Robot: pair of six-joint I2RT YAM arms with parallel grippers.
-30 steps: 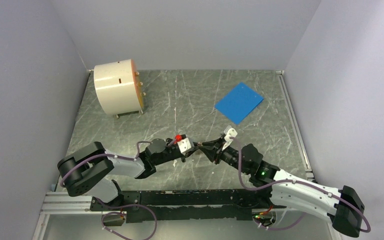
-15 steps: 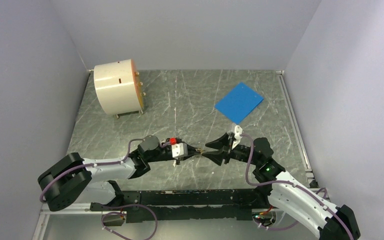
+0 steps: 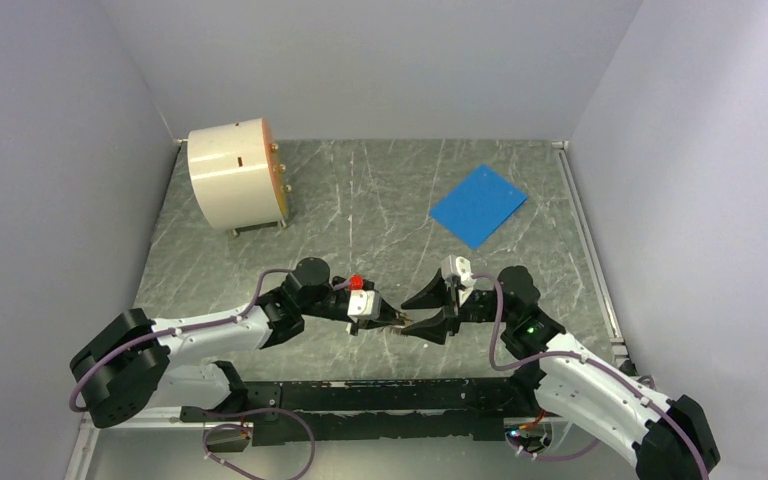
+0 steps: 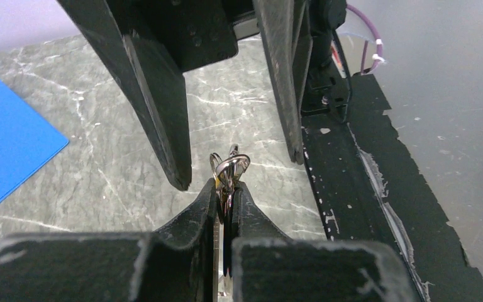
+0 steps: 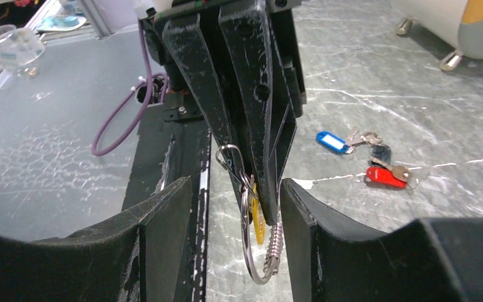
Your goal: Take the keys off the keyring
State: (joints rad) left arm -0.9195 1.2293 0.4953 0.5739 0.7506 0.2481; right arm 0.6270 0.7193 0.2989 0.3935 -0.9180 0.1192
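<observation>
Left gripper (image 4: 225, 189), black and two-fingered, was clamped on the thin silvery wire keyring (image 5: 245, 240), holding it off the grey marbled table (image 3: 360, 200). The right gripper (image 5: 234, 189) gaped around it, grasping nothing. Only the right wrist view showed a blue-tagged key (image 5: 332, 141) and a red-tagged key (image 5: 387, 176) lying freed on the table, with a yellow-tagged key (image 5: 258, 223) seemingly left on the ring.

We see a cream drum (image 3: 232, 175) with an orange face standing far left on the grey marbled table (image 3: 360, 200). A flat blue sheet (image 3: 478, 205) lies far right, black tape (image 3: 360, 395) runs along the near edge, and what may be a clear glass (image 5: 12, 47) sits off the table.
</observation>
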